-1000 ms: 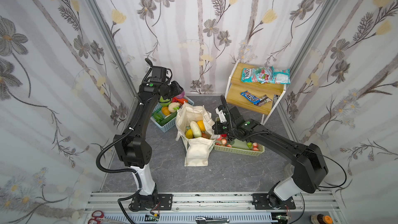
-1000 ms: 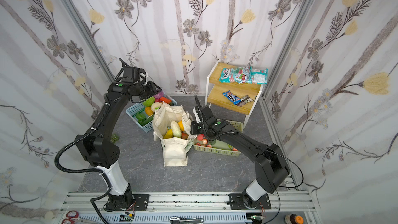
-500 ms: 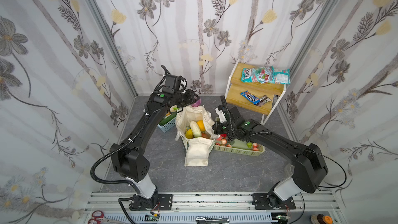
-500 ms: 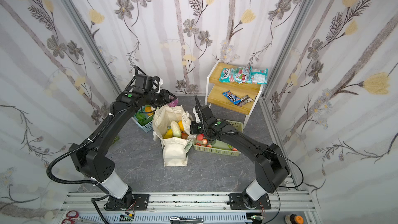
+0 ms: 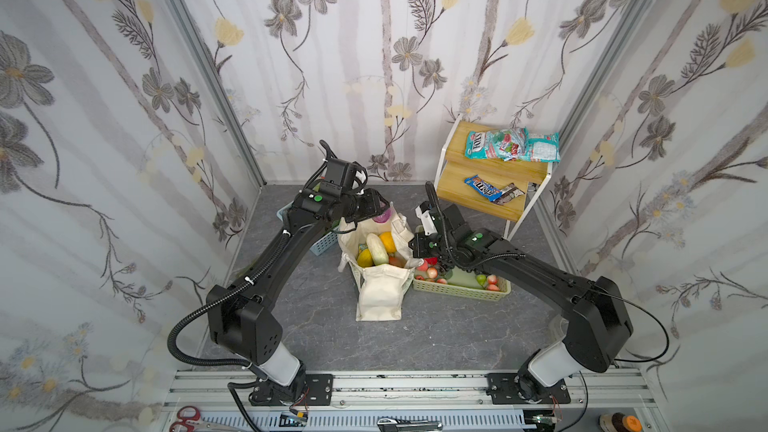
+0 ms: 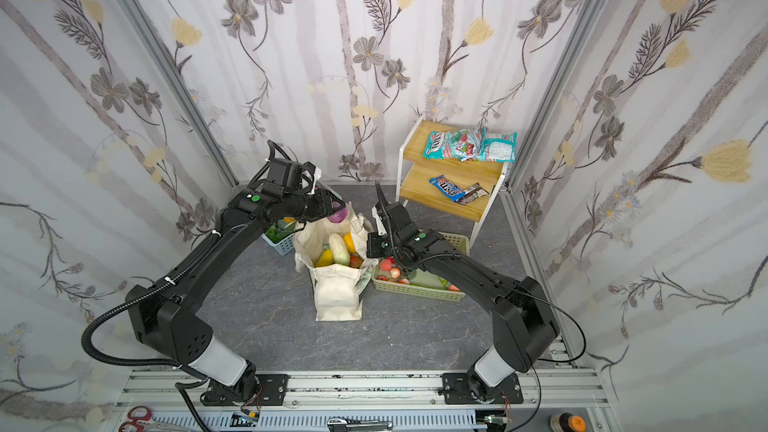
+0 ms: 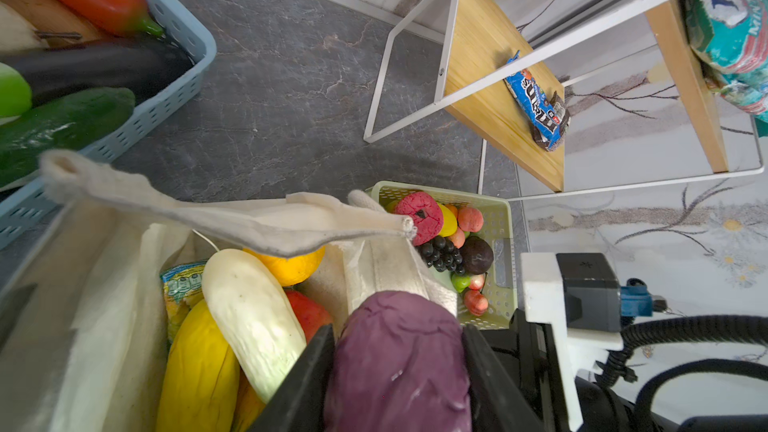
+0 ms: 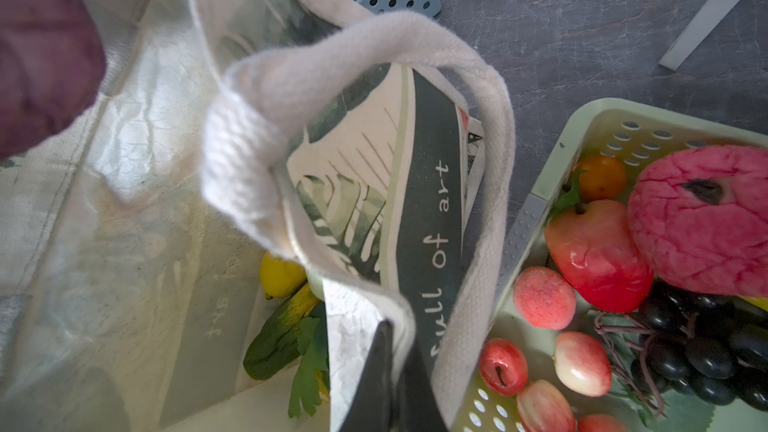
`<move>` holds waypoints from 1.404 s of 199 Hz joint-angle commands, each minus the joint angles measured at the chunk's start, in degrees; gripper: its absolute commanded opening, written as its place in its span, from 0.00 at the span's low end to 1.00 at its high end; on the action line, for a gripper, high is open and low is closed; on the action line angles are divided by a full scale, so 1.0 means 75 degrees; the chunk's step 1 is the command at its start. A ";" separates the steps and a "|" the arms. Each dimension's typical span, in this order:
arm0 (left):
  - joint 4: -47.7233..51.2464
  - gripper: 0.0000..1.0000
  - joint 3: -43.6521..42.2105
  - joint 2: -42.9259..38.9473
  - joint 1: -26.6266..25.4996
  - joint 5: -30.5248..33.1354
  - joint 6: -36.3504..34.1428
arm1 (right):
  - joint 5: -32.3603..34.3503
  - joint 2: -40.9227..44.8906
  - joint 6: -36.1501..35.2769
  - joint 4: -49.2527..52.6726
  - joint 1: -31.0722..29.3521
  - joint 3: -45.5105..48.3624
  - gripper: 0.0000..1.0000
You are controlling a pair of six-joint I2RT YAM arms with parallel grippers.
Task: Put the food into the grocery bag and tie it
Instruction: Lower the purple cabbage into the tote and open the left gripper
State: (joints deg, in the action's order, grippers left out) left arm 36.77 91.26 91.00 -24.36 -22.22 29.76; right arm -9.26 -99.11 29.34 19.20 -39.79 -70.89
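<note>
Grey stone-look floor (image 5: 436,326): grocery bag (image 5: 380,297) stands open, holding yellow fruit (image 7: 199,367), pale vegetable (image 7: 253,317), orange (image 7: 295,268). Over its mouth, left gripper (image 7: 397,331) clamps purple vegetable (image 7: 399,367); right gripper (image 8: 395,351) pinches the bag's rim tight.

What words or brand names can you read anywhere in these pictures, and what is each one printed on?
"full of art": dark green band on the cream canvas leaf-print grocery bag.
"FOX'S": teal plastic sweet packet, upper tier of the wooden rack.
"m&m's": blue chocolate packet, lower tier.
Green-and-yellow crinkly snack packet inside the bag: print too small to read.
</note>
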 commanded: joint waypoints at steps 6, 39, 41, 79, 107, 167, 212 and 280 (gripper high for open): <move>-0.0100 0.45 -0.0195 -0.0132 -0.0109 0.0182 -0.0073 | -0.0043 -0.0087 -0.0007 -0.0032 -0.0014 -0.0098 0.00; -0.0046 0.45 -0.0510 -0.0222 -0.0228 0.0278 -0.0094 | -0.0033 -0.0062 -0.0007 -0.0017 -0.0014 -0.0122 0.00; -0.0041 0.45 -0.0526 -0.0232 -0.0240 0.0287 -0.0102 | -0.0029 -0.0063 -0.0006 -0.0017 -0.0009 -0.0122 0.00; 0.0201 0.45 -0.0832 -0.0256 -0.0448 0.0677 -0.0337 | 0.0015 -0.0036 -0.0026 0.0006 -0.0011 -0.0144 0.00; 0.0284 0.45 -0.1012 -0.0182 -0.0650 0.0939 -0.0428 | 0.0101 0.0030 -0.0025 0.0053 -0.0011 -0.0180 0.00; 0.0343 0.45 -0.1239 0.0289 -0.0922 0.1576 -0.0534 | 0.0203 0.0276 -0.0022 0.0141 -0.0009 -0.0215 0.01; 0.0516 0.45 -0.1224 0.0742 -0.1134 0.2216 -0.0616 | 0.0302 0.0395 0.0005 0.0159 -0.0005 -0.0239 0.01; 0.0338 0.48 -0.1334 0.1570 -0.1257 0.2502 -0.0408 | 0.0366 0.0662 0.0015 0.0228 -0.0016 -0.0415 0.02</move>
State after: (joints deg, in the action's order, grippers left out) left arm 39.35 81.69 101.21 -33.63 -5.87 25.69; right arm -7.09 -94.89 29.34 21.71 -39.94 -73.30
